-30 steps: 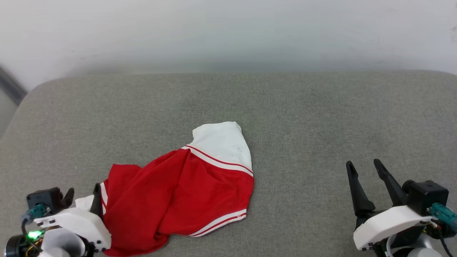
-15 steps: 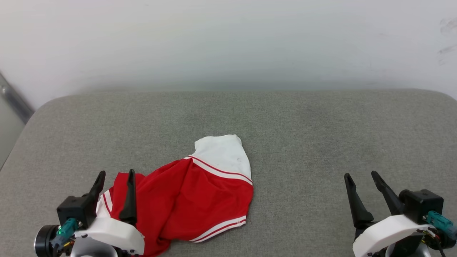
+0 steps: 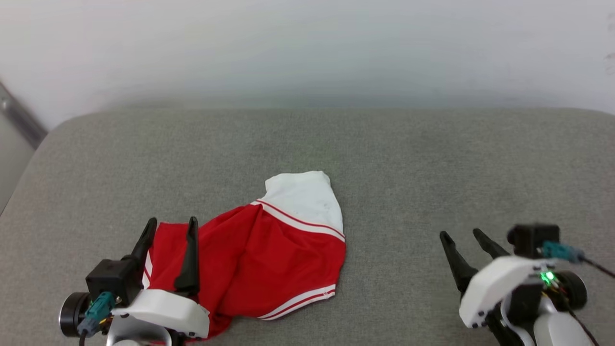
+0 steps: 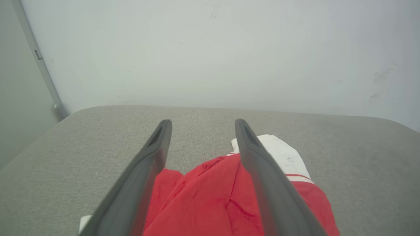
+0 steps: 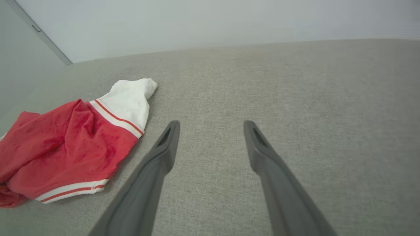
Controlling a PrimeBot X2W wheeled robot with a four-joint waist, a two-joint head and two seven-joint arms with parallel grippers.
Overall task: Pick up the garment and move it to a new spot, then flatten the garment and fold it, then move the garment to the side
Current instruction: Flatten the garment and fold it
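The garment (image 3: 269, 259), a red jersey with a white sleeve and red-and-white striped trim, lies crumpled on the grey cushion, left of centre. My left gripper (image 3: 172, 223) hovers open over its near left part, nothing between the fingers; the left wrist view has red cloth (image 4: 210, 196) under the spread fingers. My right gripper (image 3: 464, 237) stands open at the lower right, well clear of the garment (image 5: 75, 144), over bare cushion. The chest letters are hidden in the folds.
The grey fabric cushion (image 3: 432, 168) spans the whole width, with rounded far corners. A pale wall (image 3: 307, 48) rises behind it, and a grey strip (image 3: 19, 120) runs down the wall at the far left.
My left gripper has risen from the garment's near left edge and now points forward over the red cloth. My right gripper has shifted left and turned. The camera has also moved.
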